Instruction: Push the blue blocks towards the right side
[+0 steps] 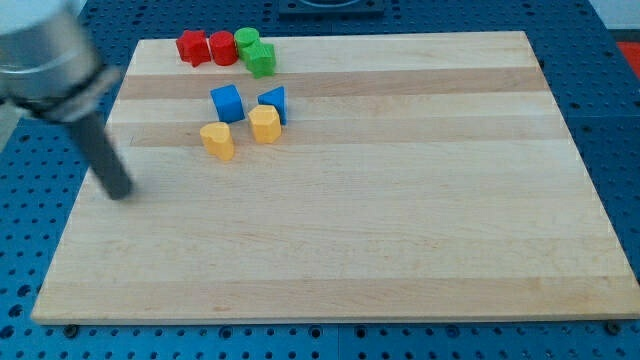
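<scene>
Two blue blocks sit in the upper left of the wooden board (400, 220): a blue cube-like block (227, 103) and, to its right, a blue triangular block (274, 103). My tip (121, 192) rests on the board near its left edge, well to the left of and below both blue blocks, touching no block. The dark rod rises from it up and to the left, blurred.
Two yellow blocks (217, 140) (264, 124) lie just below the blue ones. Two red blocks (192, 46) (222, 47) and two green blocks (247, 41) (261, 59) stand at the board's top edge. A blue perforated table (620, 120) surrounds the board.
</scene>
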`<state>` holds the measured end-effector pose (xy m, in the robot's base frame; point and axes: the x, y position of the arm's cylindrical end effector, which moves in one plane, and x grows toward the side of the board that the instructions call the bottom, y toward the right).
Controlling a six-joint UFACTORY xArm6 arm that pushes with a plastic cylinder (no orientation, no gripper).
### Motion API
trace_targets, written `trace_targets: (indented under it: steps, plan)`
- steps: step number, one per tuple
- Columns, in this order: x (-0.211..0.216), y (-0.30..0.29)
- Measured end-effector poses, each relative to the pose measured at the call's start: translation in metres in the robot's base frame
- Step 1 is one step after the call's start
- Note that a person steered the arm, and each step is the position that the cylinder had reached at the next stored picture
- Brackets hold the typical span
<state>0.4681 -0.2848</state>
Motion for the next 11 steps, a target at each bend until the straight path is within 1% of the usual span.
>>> trace_targets:
  steps: [1, 2, 3, 5, 6, 7, 8, 9, 10, 11]
  plan:
    - [-0.053, -0.015]
    - [-0.075, 0.012]
    - [-0.1, 0.022]
    - [-0.121, 0.145]
    - [-0.155, 0.112]
    - [-0.163, 0.128]
    - [-0.137, 0.176]
    - [-0.124, 0.233]
    - [-0.098, 0.239]
    - [-0.053, 0.259]
